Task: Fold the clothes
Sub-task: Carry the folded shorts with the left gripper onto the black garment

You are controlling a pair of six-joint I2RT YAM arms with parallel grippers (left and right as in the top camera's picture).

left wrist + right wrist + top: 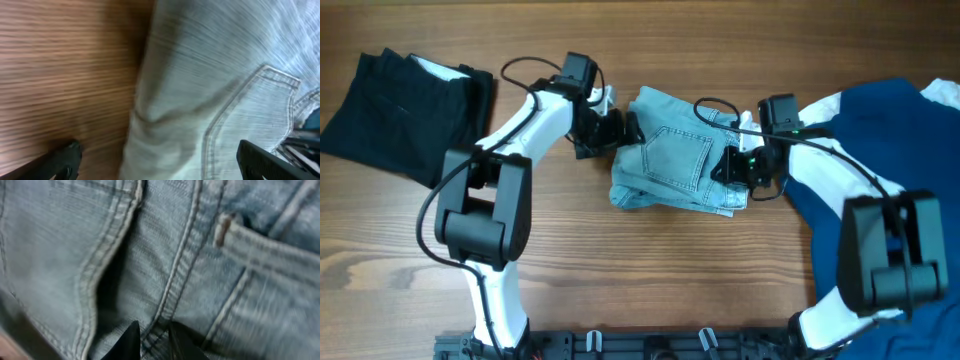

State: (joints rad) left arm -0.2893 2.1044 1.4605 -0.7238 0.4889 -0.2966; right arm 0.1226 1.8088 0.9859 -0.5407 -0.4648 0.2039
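Observation:
The pale-blue denim shorts (675, 155) lie folded in the middle of the table, a patch pocket facing up. My left gripper (610, 130) is at their left edge; in the left wrist view its fingers (160, 162) are wide apart, straddling the folded edge of the shorts (210, 100). My right gripper (735, 165) is on their right side; in the right wrist view its fingertips (152, 340) pinch a seam of the denim (190, 255). A black garment (405, 100) lies folded at the far left. A larger navy garment (880, 150) lies at the right.
The wooden table (650, 270) runs under everything. The right arm's cable loops above the shorts. The navy garment covers the table's right end under my right arm. A black rail lies along the front edge (650, 345).

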